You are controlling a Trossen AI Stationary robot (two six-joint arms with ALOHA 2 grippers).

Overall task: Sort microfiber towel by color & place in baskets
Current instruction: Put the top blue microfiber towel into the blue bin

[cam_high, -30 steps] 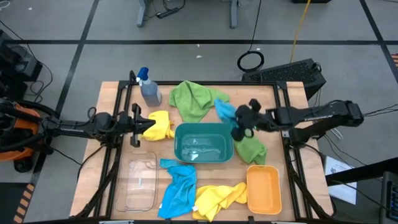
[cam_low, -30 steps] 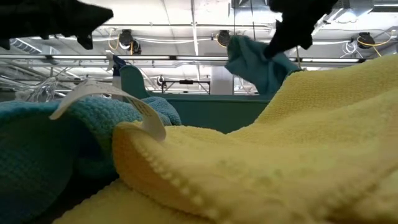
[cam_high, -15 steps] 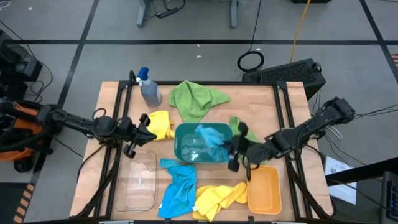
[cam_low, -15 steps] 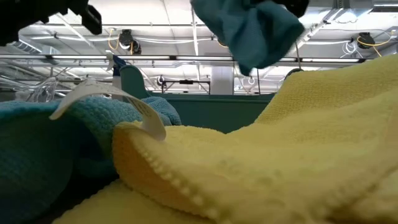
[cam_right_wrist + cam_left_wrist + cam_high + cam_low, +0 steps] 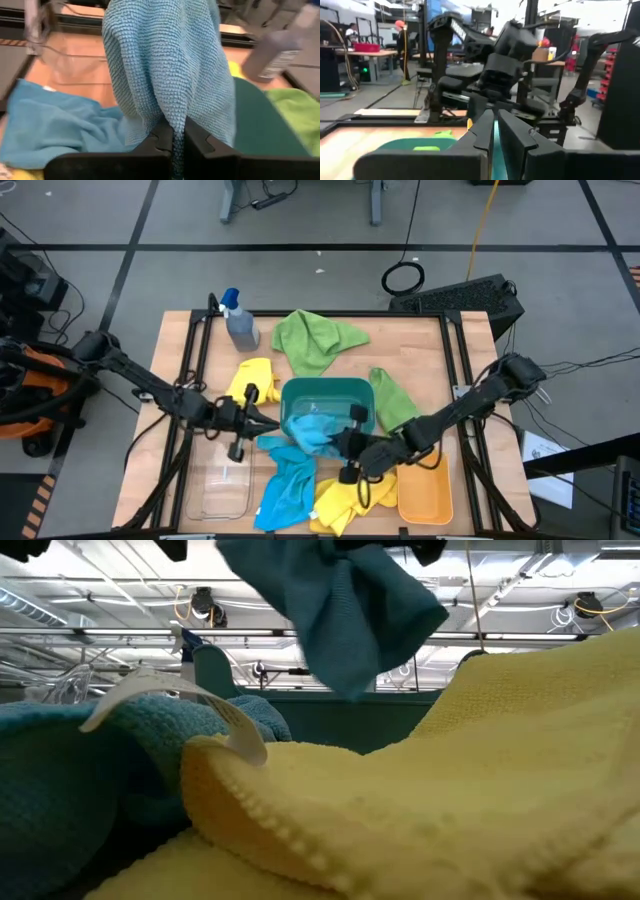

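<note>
My right gripper (image 5: 343,448) (image 5: 173,136) is shut on a bright blue towel (image 5: 315,430) (image 5: 335,610) over the near rim of the teal basket (image 5: 330,392). My left gripper (image 5: 262,420) (image 5: 494,131) is shut and holds nothing, level at the basket's near left corner. A second blue towel (image 5: 285,482) and a yellow towel (image 5: 350,498) lie near the front edge. Another yellow towel (image 5: 256,378) lies left of the teal basket. One green towel (image 5: 315,338) lies far of it and one (image 5: 395,402) to its right. The clear basket (image 5: 222,475) and orange basket (image 5: 422,485) stand near the front. My right gripper pinches a bunched fold of the blue towel (image 5: 170,112) between its two fingers, coming about level from the table's right. How many layers it has, I cannot tell. The towel is lifted clear and hangs slack beside the fingers, its loose end (image 5: 350,680) above the basket.
A grey spray bottle with a blue top (image 5: 238,323) stands at the far left of the table. The two grippers face each other with a short gap between them. Bare wood (image 5: 420,345) shows at the far right.
My right gripper has carried the blue towel from the far right of the teal basket across it, toward the table's near edge and left. The towel now hangs over the basket's near rim. My left gripper has moved from the yellow towel toward the near edge and the basket.
</note>
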